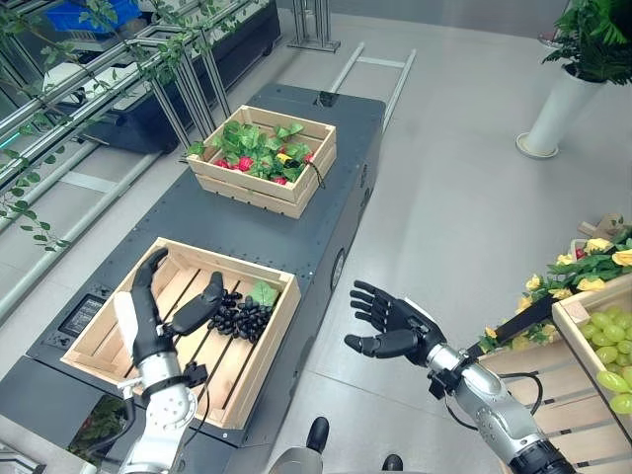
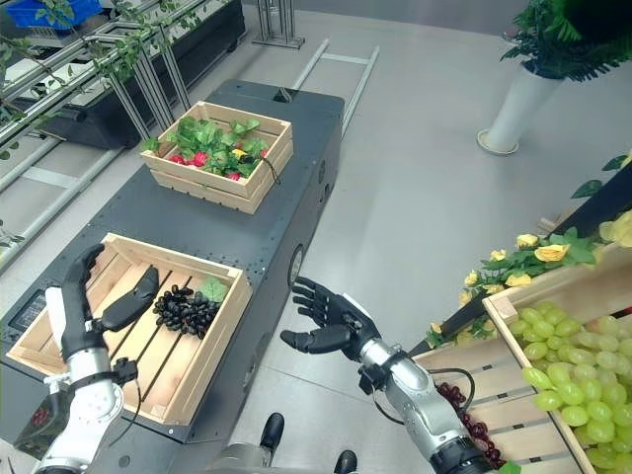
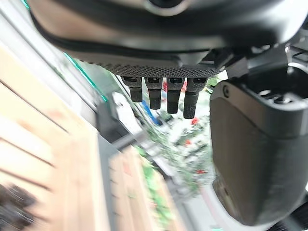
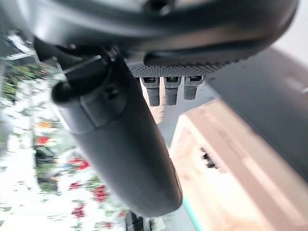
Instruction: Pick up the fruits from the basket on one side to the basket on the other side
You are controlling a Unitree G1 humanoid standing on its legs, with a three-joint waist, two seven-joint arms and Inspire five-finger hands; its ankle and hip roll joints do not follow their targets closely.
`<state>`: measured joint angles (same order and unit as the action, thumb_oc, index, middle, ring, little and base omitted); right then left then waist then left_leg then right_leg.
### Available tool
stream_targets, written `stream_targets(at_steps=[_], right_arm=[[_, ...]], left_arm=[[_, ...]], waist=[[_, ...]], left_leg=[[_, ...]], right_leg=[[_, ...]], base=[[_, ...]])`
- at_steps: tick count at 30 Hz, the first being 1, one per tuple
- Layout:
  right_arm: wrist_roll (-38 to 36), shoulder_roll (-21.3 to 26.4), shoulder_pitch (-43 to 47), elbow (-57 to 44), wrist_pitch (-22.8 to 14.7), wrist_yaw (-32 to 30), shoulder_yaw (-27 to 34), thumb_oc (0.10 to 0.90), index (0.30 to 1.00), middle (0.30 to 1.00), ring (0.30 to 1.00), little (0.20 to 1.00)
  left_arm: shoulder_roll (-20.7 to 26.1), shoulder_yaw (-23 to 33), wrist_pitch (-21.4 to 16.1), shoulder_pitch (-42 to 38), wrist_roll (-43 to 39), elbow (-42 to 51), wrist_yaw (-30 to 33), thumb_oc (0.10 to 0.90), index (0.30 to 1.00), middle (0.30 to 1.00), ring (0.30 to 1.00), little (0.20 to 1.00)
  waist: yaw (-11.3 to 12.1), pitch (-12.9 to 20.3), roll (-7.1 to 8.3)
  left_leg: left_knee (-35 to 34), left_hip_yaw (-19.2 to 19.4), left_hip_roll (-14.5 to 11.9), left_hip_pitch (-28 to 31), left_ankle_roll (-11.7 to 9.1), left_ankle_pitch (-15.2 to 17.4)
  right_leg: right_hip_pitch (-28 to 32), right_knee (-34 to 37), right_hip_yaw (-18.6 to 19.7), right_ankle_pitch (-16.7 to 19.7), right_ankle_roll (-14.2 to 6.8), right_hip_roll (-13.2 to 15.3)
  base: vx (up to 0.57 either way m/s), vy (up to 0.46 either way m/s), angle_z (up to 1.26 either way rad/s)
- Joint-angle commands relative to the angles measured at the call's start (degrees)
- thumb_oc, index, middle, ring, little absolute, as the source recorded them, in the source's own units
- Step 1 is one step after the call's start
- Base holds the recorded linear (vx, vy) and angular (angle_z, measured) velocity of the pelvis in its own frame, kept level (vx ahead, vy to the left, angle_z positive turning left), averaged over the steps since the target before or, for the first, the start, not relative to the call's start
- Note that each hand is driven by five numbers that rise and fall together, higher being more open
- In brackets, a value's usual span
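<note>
A bunch of dark grapes [image 1: 242,316] with a green leaf lies in the near wooden crate [image 1: 227,260] on the dark cart. My left hand [image 1: 148,331] hovers over that crate's left half with straight fingers and the thumb pointing toward the grapes, holding nothing. My right hand [image 1: 395,321] is open with fingers spread, in the air over the floor between the cart and the crates on the right. A right-side crate [image 1: 578,331] holds green grapes [image 2: 563,365]. A lower slatted crate [image 2: 474,370] beside it holds a few dark red grapes [image 2: 472,413].
A second wooden crate [image 1: 262,153] with green leaves and red fruits stands at the cart's far end. Yellow flowers [image 1: 588,262] and foliage lie behind the right crates. A white planter [image 1: 553,114] stands far right; metal racks with vines line the left.
</note>
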<state>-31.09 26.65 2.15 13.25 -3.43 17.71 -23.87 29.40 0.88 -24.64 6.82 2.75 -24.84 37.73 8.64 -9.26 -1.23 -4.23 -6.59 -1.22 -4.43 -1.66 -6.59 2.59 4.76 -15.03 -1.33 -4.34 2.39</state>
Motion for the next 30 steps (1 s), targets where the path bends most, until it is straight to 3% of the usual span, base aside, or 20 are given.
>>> stream_targets(at_steps=[1,5,9,12,19,30], right_arm=[[3.54,0.34,2.75,-6.12,-7.02,-2.07,-3.08,0.8,0.9,0.9,0.9,0.9],[5.08,2.28,2.37,-4.17,-7.87,-3.33,-5.2,0.8,0.9,0.9,0.9,0.9],[5.6,3.67,1.99,-3.56,-8.04,-3.42,-7.38,0.8,0.9,0.9,0.9,0.9],[8.39,4.51,1.53,-2.72,-8.41,-4.59,-8.37,0.8,0.9,0.9,0.9,0.9],[9.69,6.93,2.36,-1.02,-7.79,-5.77,-8.9,0.8,0.9,0.9,0.9,0.9],[10.19,8.01,2.18,-0.41,-6.74,-5.18,-7.51,0.8,0.9,0.9,0.9,0.9]], left_arm=[[7.43,4.05,-5.53,-7.14,3.82,-0.75,6.29,0.8,0.9,0.9,0.9,0.9],[11.02,3.39,-4.82,-10.63,0.44,-5.38,7.14,0.8,0.9,0.9,0.9,0.9],[14.99,0.32,-1.07,-14.72,4.38,-9.17,9.96,0.8,0.9,0.9,0.9,0.9],[16.82,-0.46,-0.68,-17.09,4.73,-12.33,10.66,0.8,0.9,0.9,0.9,0.9],[21.75,-4.69,6.43,-24.49,10.72,-15.71,11.8,0.8,0.9,0.9,0.9,0.9],[25.72,-10.5,16.47,-29.15,18.42,-17.06,11.25,0.8,0.9,0.9,0.9,0.9]], waist=[[-0.98,-4.24,1.83],[-1.64,-8.48,2.43],[-2.32,-12.27,3.13],[-2.92,-14.38,3.44],[-4.3,-19.99,3.76],[-6.66,-20.53,2.04]], left_leg=[[2.91,3.07,2.14,-3.48,-0.75,2.15],[6.77,3.16,2.36,-7.09,-0.63,2.64],[11.53,3.36,2.68,-11.04,-0.47,3.37],[14.06,3.88,2.88,-13.2,-0.36,3.85],[21.6,6.28,3.73,-20.23,0.05,5.36],[27.37,9.18,3.03,-27.99,-0.01,6.7]], right_leg=[[-6.2,-9.23,-0.73,-2.58,3.06,-0.57],[-9.46,-13.07,-0.95,-3.77,3.69,-1.1],[-13.12,-17.74,-0.97,-4.62,4.07,-0.99],[-15.03,-19.98,-0.73,-5.14,4.3,-1.05],[-20.89,-25.84,0.64,-6.39,4.81,-0.8],[-28.62,-31.48,2.85,-7.73,5.04,-0.18]], base=[[-0.1,0.038,0.12],[-0.09,0.021,0.15],[-0.06,0.02,0.05],[-0.05,0.037,-0.02],[-0.05,0.052,-0.03],[0.0,0.096,-0.05]])
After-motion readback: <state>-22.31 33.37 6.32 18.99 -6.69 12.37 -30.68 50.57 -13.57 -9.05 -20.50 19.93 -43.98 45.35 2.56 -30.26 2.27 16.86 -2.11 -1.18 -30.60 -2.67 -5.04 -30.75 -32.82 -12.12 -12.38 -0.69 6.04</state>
